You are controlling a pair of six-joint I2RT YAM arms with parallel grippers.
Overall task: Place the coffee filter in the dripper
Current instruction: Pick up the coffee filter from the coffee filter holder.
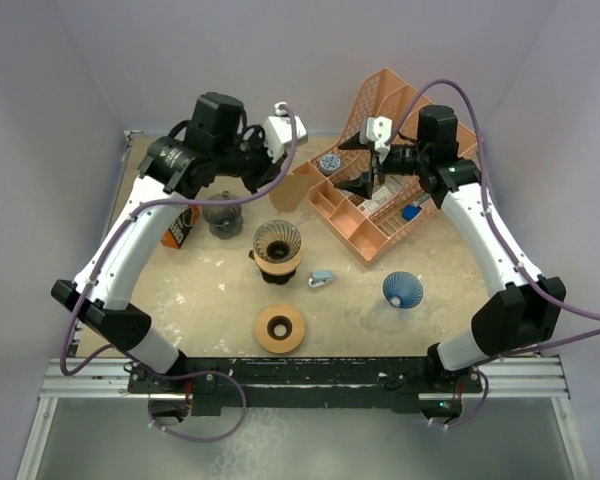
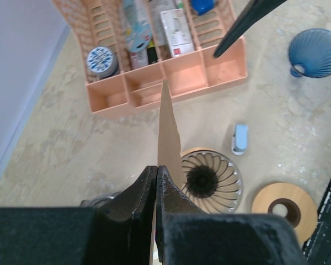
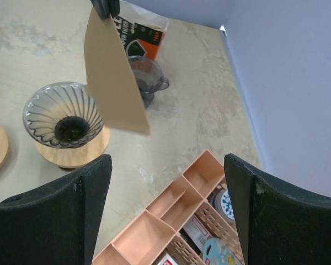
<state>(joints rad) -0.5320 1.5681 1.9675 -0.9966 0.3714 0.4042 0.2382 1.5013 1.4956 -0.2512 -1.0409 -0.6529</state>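
A flat brown paper coffee filter (image 2: pixel 168 138) hangs edge-on with my left gripper (image 2: pixel 156 171) shut on its top corner. In the top view the coffee filter (image 1: pixel 295 188) is in the air behind the dripper (image 1: pixel 277 243), a ribbed glass cone on a wooden base. Under the left wrist, the dripper (image 2: pixel 209 179) lies just right of the filter's lower edge. My right gripper (image 1: pixel 365 185) stands open over the pink organiser, holding nothing. From the right wrist I see the filter (image 3: pixel 113 77) above and right of the dripper (image 3: pixel 63 118).
A pink organiser tray (image 1: pixel 365 225) with small items fills the back right. A blue cone dripper (image 1: pixel 402 290), a wooden ring (image 1: pixel 280 328) and a small blue-white clip (image 1: pixel 322 279) lie on the table. A dark glass cup (image 1: pixel 223 218) and an orange packet (image 1: pixel 183 228) stand at the left.
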